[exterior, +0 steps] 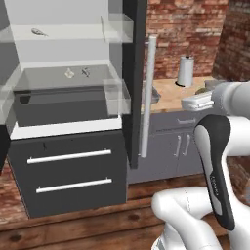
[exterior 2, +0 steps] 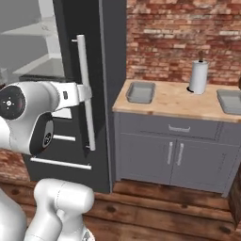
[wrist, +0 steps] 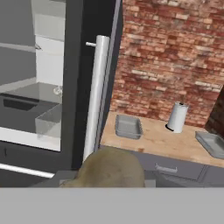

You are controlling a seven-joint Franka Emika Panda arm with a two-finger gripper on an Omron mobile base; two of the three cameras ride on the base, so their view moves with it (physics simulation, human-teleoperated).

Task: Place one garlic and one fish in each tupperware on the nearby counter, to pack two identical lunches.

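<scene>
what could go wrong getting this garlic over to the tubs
1. The garlic hides the jaws, so the grip cannot be checked; it might slip on the way.
2. The fridge door handle stands close to the path toward the nearer tupperware; a wide swing could clip it.

— What stands by the brick wall (exterior 2: pixel 179 42)?
— A white paper-towel roll (exterior 2: pixel 198 77), upright.
— And left?
— An open fridge door (exterior: pixel 135 78) with a long pale handle (exterior: pixel 148 95), drawers (exterior: pixel 68 171) below.

Even, shadowless rendered light; soft, perhaps slightly blurred, low-resolution detail.
</scene>
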